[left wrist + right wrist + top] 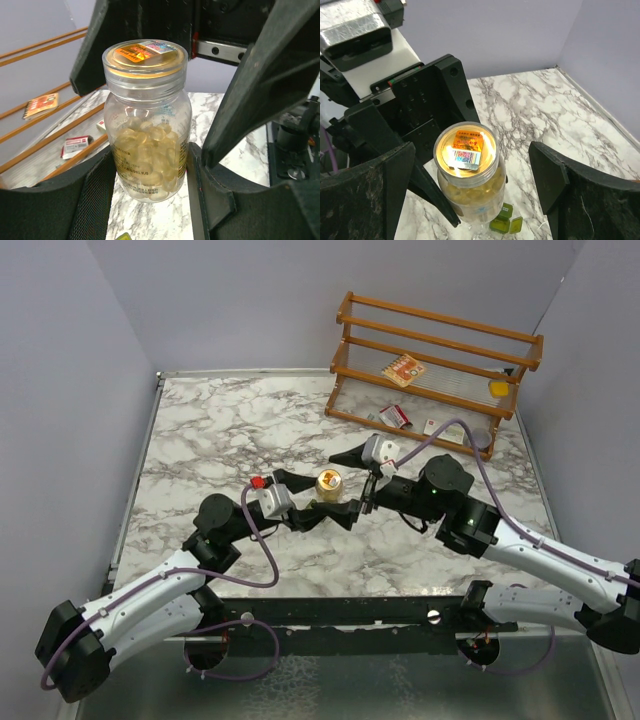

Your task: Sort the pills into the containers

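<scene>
Pill box [507, 220] partly hidden behind bottle [470, 200]; compartment count unclear.

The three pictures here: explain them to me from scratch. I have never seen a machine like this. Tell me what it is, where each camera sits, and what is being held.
It is a robot with two arms fixed at the near edge of a marble table. The wide picture looks down from above and behind the arms. The other two come from small cameras on the wrists, so each shows its own hand's dark fingers up close. The left hand grips a clear bottle of yellowish pills, with its lid on. The right hand is open, one finger on each side of the lid, not touching it. On the table well below the raised bottle lies a small green pill box. At the back right stands a wooden rack with small cartons.
</scene>
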`<state>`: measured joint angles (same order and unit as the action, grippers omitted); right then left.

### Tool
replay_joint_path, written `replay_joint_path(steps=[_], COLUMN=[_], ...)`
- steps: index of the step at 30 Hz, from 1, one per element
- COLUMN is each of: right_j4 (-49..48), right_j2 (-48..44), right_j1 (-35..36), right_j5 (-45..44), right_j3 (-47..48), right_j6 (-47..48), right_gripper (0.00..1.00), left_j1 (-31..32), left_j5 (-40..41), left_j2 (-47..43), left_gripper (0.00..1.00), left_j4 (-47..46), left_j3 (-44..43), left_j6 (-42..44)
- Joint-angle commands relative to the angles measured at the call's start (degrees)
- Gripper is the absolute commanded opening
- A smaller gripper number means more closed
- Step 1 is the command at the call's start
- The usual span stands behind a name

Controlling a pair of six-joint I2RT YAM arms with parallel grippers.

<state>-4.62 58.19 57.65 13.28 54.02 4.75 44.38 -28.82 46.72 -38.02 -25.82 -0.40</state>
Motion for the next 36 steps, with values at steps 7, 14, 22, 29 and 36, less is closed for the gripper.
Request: replay_joint_path(steps=[7,14,22,29,36], right_j4=[-8.04,-15.08,-20.20,-24.45,-23.88], right_j2=[1.40,3.12,7.09,7.64,6.92], right_j1=[0.47,3.09,6.57,7.37,7.42], right_j5=[-12.73,-15.45,-18.54,-23.85,-26.52], right_j3=[-2.37,-3.57,-2.59,-3.74,-4.15], right_j6=[-1.37,-0.35,1.36,2.84,3.38], right_gripper=[0.98,0.99,1.00,1.00,0.96], left_j1=[0.40,0.42,0.44,0.44,0.43], left_j5=[13.44,19.32,20.56,20.55,21.67], left_j2=[-1.95,-1.68,-0.05,-0.52,-1.10], left_gripper=[0.00,0.00,0.00,0.00,0.00], left_j4=[-1.59,-3.02,-3.74,-3.79,-3.94], left_j3=[0.15,1.53,1.91,2.33,2.62], left_j6=[1.33,0.76,0.82,0.75,1.00])
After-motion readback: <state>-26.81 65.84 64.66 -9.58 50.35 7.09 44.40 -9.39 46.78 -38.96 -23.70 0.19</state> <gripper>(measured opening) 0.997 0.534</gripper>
